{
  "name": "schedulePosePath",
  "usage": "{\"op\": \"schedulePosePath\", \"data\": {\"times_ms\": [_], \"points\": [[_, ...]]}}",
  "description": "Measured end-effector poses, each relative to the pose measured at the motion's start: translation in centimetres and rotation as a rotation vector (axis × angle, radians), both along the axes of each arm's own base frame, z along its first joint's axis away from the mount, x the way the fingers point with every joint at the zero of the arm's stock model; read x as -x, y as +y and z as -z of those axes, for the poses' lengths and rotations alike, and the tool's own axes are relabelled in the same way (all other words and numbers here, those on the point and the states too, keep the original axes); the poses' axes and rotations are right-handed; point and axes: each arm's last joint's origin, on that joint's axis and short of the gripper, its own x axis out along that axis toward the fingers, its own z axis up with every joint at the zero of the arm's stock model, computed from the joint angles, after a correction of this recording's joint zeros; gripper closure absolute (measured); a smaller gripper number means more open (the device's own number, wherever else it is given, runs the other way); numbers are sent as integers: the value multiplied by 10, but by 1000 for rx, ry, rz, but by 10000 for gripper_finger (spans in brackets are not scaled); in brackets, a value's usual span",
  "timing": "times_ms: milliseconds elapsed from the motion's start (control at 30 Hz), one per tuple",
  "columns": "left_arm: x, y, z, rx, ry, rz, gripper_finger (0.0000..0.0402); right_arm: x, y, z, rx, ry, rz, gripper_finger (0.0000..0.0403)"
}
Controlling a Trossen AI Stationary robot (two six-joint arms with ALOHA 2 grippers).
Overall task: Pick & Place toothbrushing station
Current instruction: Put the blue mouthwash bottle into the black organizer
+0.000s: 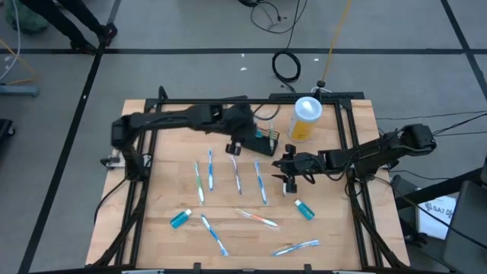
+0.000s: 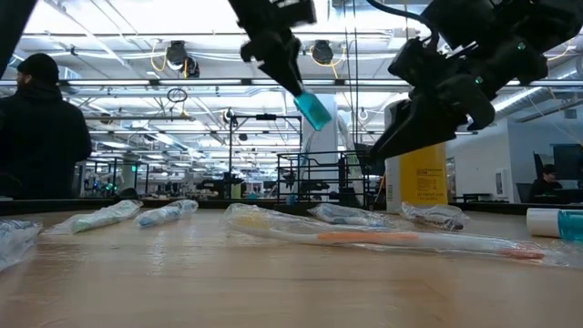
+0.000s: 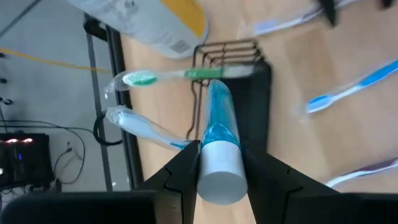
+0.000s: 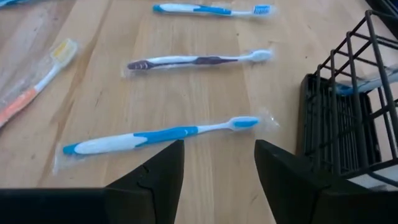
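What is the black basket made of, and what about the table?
The black basket looks like thin metal wire with a matte black coating: you can see through its open grid of bars. The table looks like pale wood, smooth, with faint grain lines running along it. It could be a wood-look surface; the pictures can't settle that.

Even, bright overhead light fills the table (image 1: 152, 228), leaving only faint, soft shadows. In the low view, ceiling lamps (image 2: 173, 56) glare white and the near tabletop blurs. The left wrist view smears a blue toothbrush (image 3: 354, 90) with motion blur.
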Motion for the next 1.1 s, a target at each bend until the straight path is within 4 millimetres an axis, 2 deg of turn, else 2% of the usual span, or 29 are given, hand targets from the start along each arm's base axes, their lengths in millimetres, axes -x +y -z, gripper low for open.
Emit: {"op": "schedulePosePath", "data": {"times_ms": [200, 433, 600, 833, 1100], "points": [[-23, 26, 19, 4, 71, 19, 289, 1, 0, 2, 0, 5, -1, 217], [-33, 34, 46, -3, 160, 64, 289, 14, -1, 20, 1, 35, 1, 219], [-38, 35, 58, 10, 186, 100, 289, 22, -2, 29, -18, -34, 9, 218], [-36, 33, 59, 1, 209, 130, 289, 27, -2, 32, -25, -119, 8, 218], [-34, 30, 60, 4, 248, 157, 289, 27, -2, 31, -24, -126, 8, 221]]}}
